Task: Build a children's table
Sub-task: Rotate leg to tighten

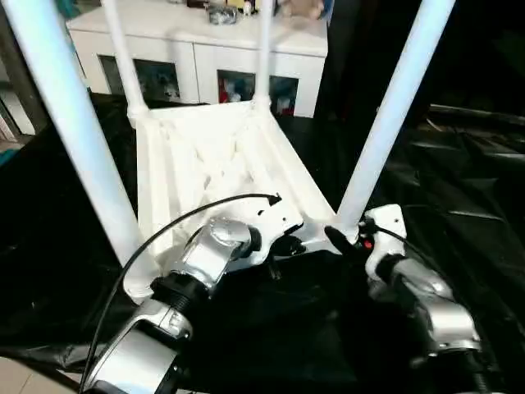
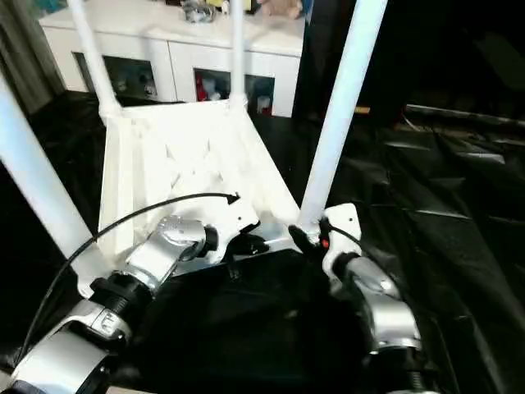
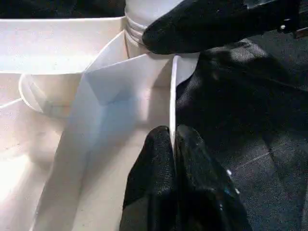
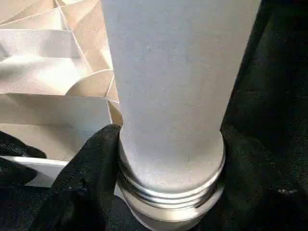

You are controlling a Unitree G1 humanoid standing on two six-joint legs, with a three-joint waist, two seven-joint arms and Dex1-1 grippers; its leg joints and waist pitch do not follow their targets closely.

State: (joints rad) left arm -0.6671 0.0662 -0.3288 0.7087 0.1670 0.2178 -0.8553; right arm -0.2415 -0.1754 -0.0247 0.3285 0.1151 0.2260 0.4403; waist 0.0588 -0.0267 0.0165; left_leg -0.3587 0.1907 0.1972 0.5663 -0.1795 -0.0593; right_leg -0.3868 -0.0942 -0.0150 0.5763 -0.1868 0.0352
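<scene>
A: Jaws first. Your left gripper (image 3: 173, 144) is pressed together, pinching the thin near rim of the children's table (image 1: 221, 156). Your right gripper (image 4: 168, 159) is closed around the base of the near right leg (image 1: 394, 107), right at the threaded collar where it enters the corner socket.

B: Where's the table?

A: Upside down on the black-draped counter (image 1: 459, 189), ribbed underside up, all four legs standing in their sockets. The near edge sits just in front of your forearms.

B: How will it handle?

A: Likely light: hollow plastic. The top looks stiff from the ribbing, but that rim is thin and may flex under a pinch. The tube is smooth and tapered, so probably slippery; hold low by the collar, as you do now, not high up, where leverage could rack the socket. The black drape looks slick too, so the top may slide if you push sideways.

B: Anything you can't read?

A: Leg tops are cut off by the frame. You can't tell whether the collar threads are fully seated; some rings show above the socket. The near left leg's (image 1: 74, 131) socket is hidden behind your left forearm. The white cabinet (image 1: 197, 57) behind is partly blocked by the legs.
</scene>
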